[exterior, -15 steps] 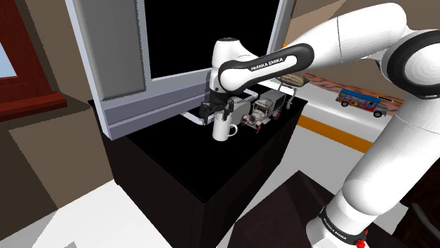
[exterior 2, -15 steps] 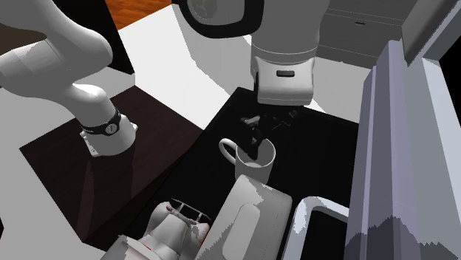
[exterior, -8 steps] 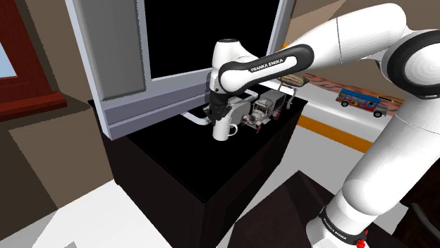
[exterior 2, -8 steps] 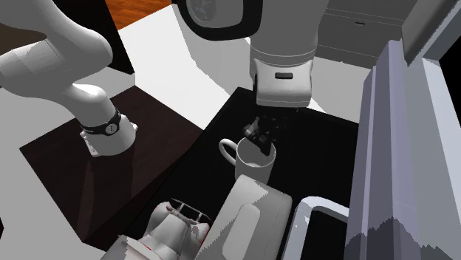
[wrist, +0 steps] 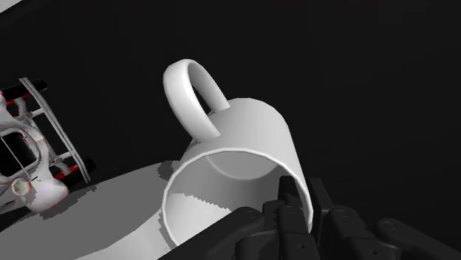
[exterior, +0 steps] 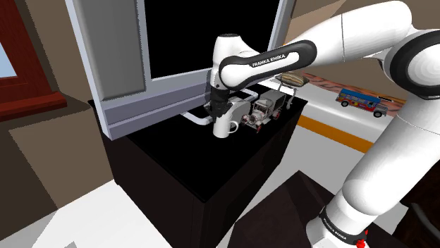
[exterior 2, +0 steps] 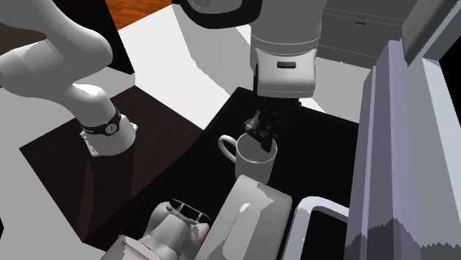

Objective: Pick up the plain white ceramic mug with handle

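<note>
Shoulder view: reaching up and to the left with the white arm (exterior: pixel 352 42) over a black tabletop (exterior: pixel 176 162). Pointing down with the jaws into the top of the white mug (exterior: pixel 225 129), near the tabletop's far edge, below a large black area framed in grey. Just beside the mug, on the view's right, a silver toy car (exterior: pixel 264 109).

Second exterior view: looking down on the white mug (exterior 2: pixel 255 162), upright, with its handle toward the view's left. Dipping into its mouth at the far rim with the jaws, under the arm's white wrist (exterior 2: pixel 284 59). Close by, toward the lower edge, the toy car (exterior 2: pixel 177 229). Hard to tell whether the mug's base touches the tabletop (exterior 2: pixel 325 155).

Wrist view: closed with the jaws on the white mug (wrist: pixel 251 140), pinching its wall at the rim, one black finger (wrist: pixel 292 210) inside and the other outside. Handle on the side away from the jaws. At the view's left edge, part of the toy car (wrist: pixel 22 162).
</note>
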Robot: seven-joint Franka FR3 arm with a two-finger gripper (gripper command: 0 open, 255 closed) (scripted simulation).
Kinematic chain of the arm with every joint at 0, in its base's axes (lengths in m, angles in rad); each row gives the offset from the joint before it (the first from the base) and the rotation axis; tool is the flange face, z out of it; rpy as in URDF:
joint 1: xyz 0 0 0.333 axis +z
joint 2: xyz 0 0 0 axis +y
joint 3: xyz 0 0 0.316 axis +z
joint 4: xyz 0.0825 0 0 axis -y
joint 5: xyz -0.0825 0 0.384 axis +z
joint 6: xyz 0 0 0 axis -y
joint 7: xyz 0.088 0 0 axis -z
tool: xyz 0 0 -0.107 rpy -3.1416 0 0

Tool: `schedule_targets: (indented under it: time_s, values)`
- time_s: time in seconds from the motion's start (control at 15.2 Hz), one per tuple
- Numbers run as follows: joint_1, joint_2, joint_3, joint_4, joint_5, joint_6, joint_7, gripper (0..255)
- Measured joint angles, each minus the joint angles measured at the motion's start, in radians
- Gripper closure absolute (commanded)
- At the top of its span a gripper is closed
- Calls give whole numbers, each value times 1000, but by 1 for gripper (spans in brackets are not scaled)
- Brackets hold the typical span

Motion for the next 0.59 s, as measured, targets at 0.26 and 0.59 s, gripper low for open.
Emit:
schedule_targets:
  time_s: [0.26, 0.59]
  values:
    - [0, -17, 0, 36, 10, -51, -8, 255]
    - [0, -31, 0, 87, 18, -114, -16, 255]
